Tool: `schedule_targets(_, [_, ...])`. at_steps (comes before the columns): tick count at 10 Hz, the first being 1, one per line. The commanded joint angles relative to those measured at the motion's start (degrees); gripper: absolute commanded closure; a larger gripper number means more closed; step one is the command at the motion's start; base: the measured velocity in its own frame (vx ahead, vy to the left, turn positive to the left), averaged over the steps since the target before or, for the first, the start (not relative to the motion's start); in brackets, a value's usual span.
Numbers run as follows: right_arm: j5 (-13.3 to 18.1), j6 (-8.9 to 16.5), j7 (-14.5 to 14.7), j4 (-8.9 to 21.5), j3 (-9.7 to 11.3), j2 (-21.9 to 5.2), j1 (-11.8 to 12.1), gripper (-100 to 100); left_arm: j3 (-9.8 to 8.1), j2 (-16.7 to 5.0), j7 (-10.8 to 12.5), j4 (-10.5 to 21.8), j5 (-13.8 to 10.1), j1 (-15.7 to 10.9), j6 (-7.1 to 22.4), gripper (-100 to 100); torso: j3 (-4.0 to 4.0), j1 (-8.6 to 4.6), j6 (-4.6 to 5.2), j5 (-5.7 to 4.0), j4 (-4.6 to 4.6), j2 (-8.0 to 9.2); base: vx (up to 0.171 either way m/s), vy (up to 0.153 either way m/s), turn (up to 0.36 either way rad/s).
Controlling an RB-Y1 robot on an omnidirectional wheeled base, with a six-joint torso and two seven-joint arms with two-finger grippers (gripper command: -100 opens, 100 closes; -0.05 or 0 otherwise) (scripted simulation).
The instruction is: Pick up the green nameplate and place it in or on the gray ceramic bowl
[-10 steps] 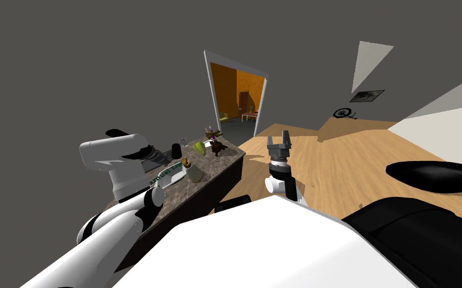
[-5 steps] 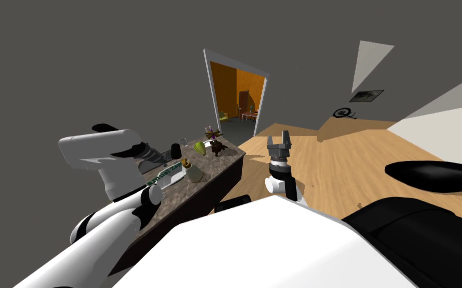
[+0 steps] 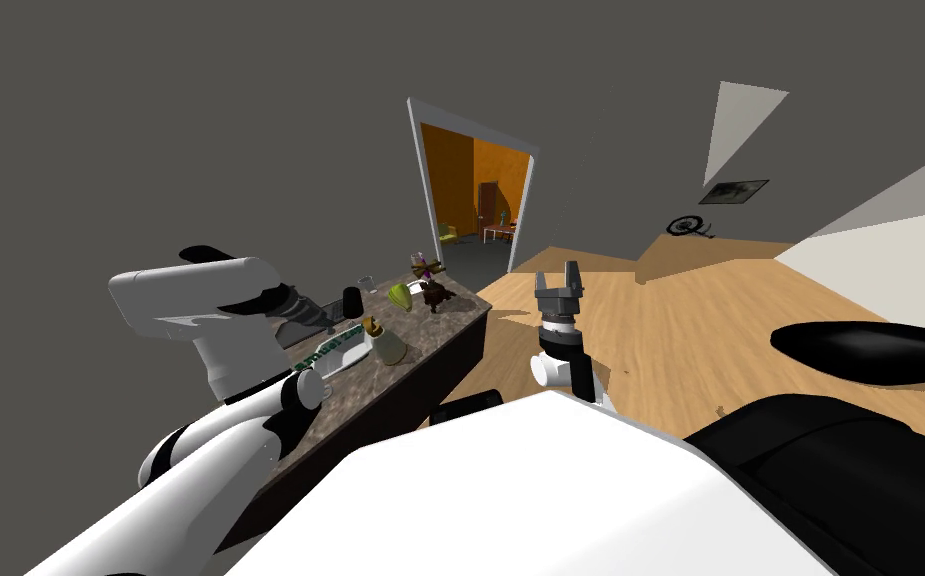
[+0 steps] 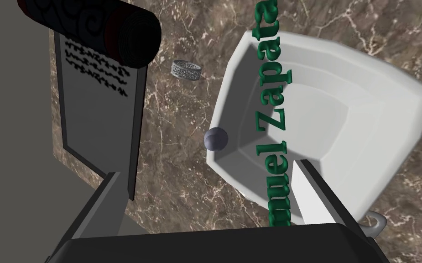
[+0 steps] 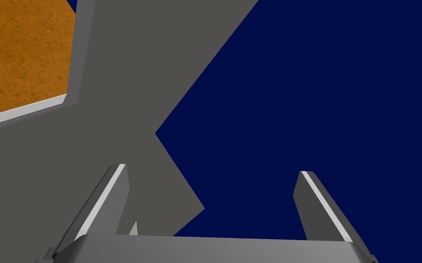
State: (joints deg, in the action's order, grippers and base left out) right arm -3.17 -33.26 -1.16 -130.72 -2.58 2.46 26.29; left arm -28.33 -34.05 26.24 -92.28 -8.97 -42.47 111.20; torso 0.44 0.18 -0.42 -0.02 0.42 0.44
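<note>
The green nameplate (image 4: 273, 114), a strip of raised green letters, lies across the white angular bowl (image 4: 365, 118) on the brown marble counter (image 4: 178, 173). My left gripper (image 4: 208, 170) hovers over the bowl's near rim, open, with nothing between its fingers; one finger (image 4: 312, 191) stands right beside the nameplate's end. In the head view the nameplate (image 3: 336, 346) rests on the bowl (image 3: 342, 360) just past my left forearm. My right gripper (image 3: 559, 280) is raised over the wooden floor, open and empty (image 5: 210, 176).
Near the bowl lie a small grey ball (image 4: 216, 139), a silver ring (image 4: 186, 70), a grey inscribed plaque (image 4: 96, 105) and a black roll (image 4: 114, 23). Further along the counter stand a pale bell-shaped vase (image 3: 388, 345), a yellow-green object (image 3: 401, 296) and a dark figurine (image 3: 436, 290). A doorway (image 3: 475, 200) opens beyond.
My left arm has drawn back from the bowl, toward the left of the head view. The nameplate stays lying across the bowl. The right arm has not moved.
</note>
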Motion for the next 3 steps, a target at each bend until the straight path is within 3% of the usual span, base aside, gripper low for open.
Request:
schedule_targets(1, [0.0, 0.0, 0.0, 0.0, 0.0, 0.0, 0.0, 0, 0.0, 0.0, 0.0, 0.0, 0.0, 0.0, 0.0, 0, 0.0, 0.0, 0.0, 0.0, 0.0, 0.0, 0.0, 0.0, 0.0])
schedule_targets(3, [0.0, 0.0, 0.0, 0.0, 0.0, 0.0, 0.0, 0, 0.0, 0.0, 0.0, 0.0, 0.0, 0.0, 0.0, 0, 0.0, 0.0, 0.0, 0.0, 0.0, 0.0, 0.0, 0.0, 0.0])
